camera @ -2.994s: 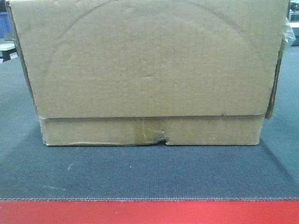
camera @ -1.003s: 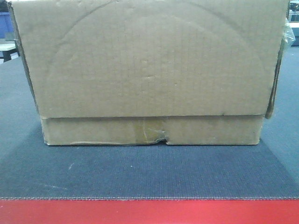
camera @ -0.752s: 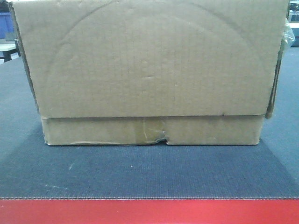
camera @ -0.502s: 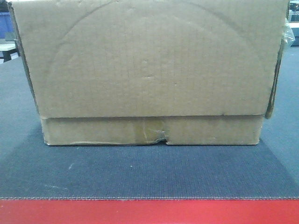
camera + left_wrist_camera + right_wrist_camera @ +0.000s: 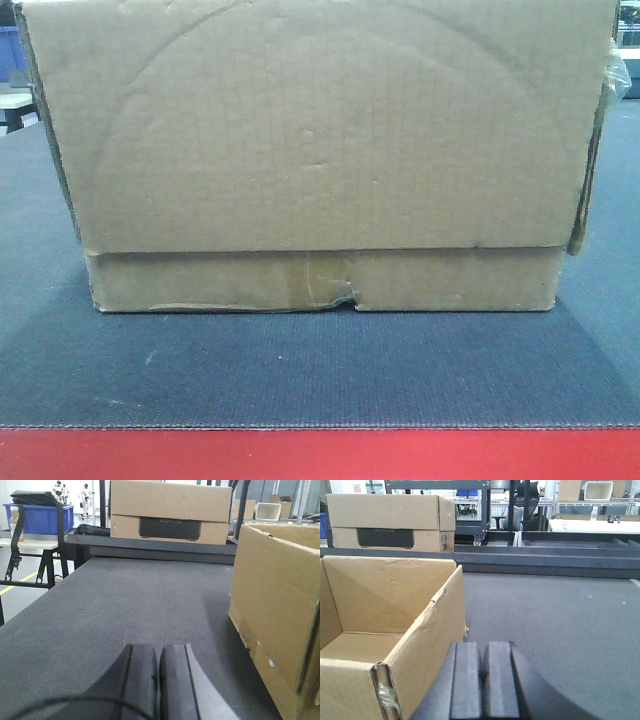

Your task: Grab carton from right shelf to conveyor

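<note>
Dark grey belt point(image 5: 320, 370) already has the box point(image 5: 320, 150) sitting on it, long side facing the red edge, at 3 o'clock from the left pincer point(image 5: 158, 680) and 9 o'clock from the right pincer point(image 5: 482, 685), both pinched together, holding nothing.

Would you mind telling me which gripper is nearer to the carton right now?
Right, narrowly. The right gripper sits shut close beside the carton at its open rim; the left gripper, also shut, sits slightly farther off its other side wall, over the conveyor.
</note>
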You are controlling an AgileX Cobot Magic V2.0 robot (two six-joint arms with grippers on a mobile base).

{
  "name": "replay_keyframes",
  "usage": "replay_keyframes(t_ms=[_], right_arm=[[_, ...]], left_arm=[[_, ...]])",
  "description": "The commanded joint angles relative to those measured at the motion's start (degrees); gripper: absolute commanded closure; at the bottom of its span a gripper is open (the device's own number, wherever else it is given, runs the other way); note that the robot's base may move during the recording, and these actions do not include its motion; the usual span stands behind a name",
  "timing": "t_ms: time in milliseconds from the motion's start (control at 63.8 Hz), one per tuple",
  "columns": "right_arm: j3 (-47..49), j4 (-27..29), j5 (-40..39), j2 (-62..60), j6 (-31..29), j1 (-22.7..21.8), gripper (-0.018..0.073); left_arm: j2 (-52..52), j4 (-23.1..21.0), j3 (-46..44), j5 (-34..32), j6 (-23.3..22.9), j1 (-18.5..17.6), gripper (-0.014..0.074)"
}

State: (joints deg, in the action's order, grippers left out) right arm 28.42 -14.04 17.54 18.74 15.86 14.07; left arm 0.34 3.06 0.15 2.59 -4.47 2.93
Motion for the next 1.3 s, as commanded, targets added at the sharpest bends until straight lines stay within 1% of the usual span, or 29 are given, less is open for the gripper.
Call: replay_keyframes(t_ms=[0, 627, 690, 768, 831, 878, 909, 972, 1019, 1050, 1160, 1285], right_arm=[[-0.09, -0.55, -1.55, -0.25, -0.31, -0.29, 0.0632], [-0.09, -0.55, -1.55, -0.25, -0.31, -0.29, 0.0632], [-0.09, -1.47, -1.53, -0.25, -0.31, -0.29, 0.0632], [-0.09, -0.73, -1.53, -0.02, -0.31, -0.29, 0.0632], [-0.20, 0.61, -1.70, -0.02, -0.48, -0.92, 0.0632], [-0.34, 2.32, -1.96, -0.02, -2.35, -2.10, 0.0632], [-0.70, 4.60, -2.52, -0.02, -5.87, -3.60, 0.0632], [-1.55, 12.55, -3.92, -0.02, -13.64, -6.98, 0.0632], [-2.55, 17.20, -5.23, -0.02, -17.94, -9.74, 0.0632], [-3.29, 18.76, -5.98, -0.12, -19.03, -11.16, 0.0632], [-7.50, 20.08, -8.71, -1.48, -19.04, -14.98, 0.0632], [-13.68, 20.08, -11.67, -5.25, -19.04, -15.68, 0.0632]], left_arm=[[-0.34, -0.31, -0.15, -0.88, 0.33, 0.14, 0.0582], [-0.34, -0.31, -0.15, -0.88, 0.33, 0.14, 0.0582], [-0.34, -0.31, -0.15, -0.88, 0.33, 0.14, 0.0582], [-0.34, -0.31, -0.15, -0.88, 0.33, 0.14, 0.0582], [-0.34, -0.31, -0.15, -0.88, 0.33, 0.14, 0.0582], [-0.34, -0.31, -0.15, -0.88, 0.33, 0.14, 0.0582], [-0.34, -0.31, -0.15, -0.88, 0.33, 0.14, 0.0582], [-0.34, -0.31, -0.15, -0.88, 0.33, 0.14, 0.0582], [-0.34, -0.31, -0.15, -0.88, 0.33, 0.14, 0.0582], [-0.34, -0.31, -0.15, -0.88, 0.33, 0.14, 0.0582], [-0.34, -0.31, -0.15, -0.88, 0.33, 0.14, 0.0582], [-0.34, -0.31, -0.15, -0.88, 0.33, 0.14, 0.0582]])
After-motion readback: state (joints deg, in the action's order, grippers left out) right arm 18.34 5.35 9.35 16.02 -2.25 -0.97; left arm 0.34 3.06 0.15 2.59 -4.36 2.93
